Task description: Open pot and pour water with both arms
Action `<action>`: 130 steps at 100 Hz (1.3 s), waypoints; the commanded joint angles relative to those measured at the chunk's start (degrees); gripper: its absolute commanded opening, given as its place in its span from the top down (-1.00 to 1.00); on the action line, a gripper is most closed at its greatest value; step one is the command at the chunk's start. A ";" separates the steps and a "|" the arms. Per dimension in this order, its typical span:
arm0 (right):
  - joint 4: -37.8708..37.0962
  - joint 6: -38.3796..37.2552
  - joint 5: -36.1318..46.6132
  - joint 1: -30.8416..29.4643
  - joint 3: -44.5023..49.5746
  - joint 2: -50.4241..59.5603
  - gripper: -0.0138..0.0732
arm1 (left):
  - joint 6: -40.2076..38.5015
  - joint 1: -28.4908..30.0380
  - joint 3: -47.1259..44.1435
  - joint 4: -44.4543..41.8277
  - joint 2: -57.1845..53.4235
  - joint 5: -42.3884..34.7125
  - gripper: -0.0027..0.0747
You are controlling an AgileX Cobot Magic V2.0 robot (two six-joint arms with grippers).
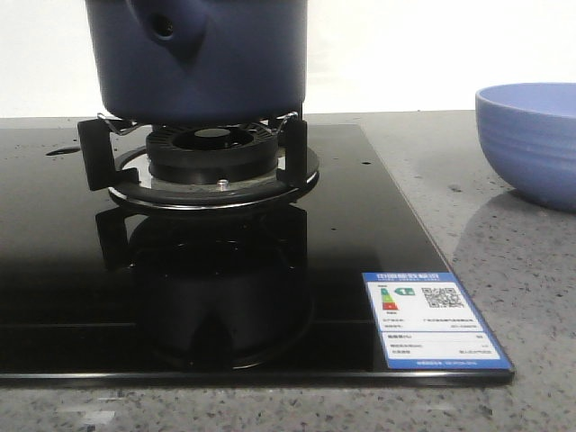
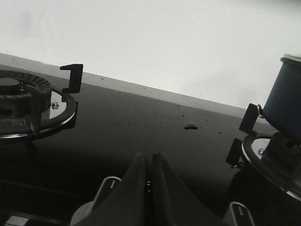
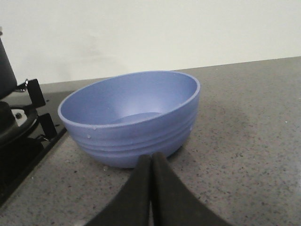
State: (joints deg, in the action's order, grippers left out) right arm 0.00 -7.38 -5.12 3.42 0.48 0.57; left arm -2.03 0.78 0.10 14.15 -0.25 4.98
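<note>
The dark navy pot (image 1: 202,58) stands on the burner grate (image 1: 207,153) of the black glass stove; its side stub with a round hole (image 1: 165,27) faces the camera. Its top is cut off by the frame, so no lid shows. The pot's side also shows in the left wrist view (image 2: 286,101). My left gripper (image 2: 150,157) is shut and empty, low over the glass between the two burners. My right gripper (image 3: 151,157) is shut and empty over the grey counter, just in front of the periwinkle ribbed bowl (image 3: 129,117). Neither gripper shows in the front view.
The bowl (image 1: 531,139) sits on the speckled counter right of the stove. A second burner (image 2: 28,101) with an upright grate prong (image 2: 73,77) lies left of my left gripper. An energy label (image 1: 432,319) is stuck on the stove's front right corner.
</note>
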 commanded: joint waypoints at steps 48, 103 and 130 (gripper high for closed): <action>13.76 0.82 -3.26 -0.32 -12.01 -5.68 0.78 | 11.99 -0.50 14.59 23.14 2.75 8.87 0.98; 2.70 2.38 -11.05 3.12 -31.86 -31.03 0.68 | 32.23 -19.24 33.81 24.60 26.77 15.47 0.98; 2.70 2.67 -11.03 7.36 -32.56 -31.68 -0.24 | 33.70 -26.52 35.19 24.60 36.65 4.95 0.52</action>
State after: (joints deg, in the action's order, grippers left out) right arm 3.40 -5.33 -20.24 10.40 -29.97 -30.60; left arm 30.99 -23.85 32.44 37.49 32.99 16.57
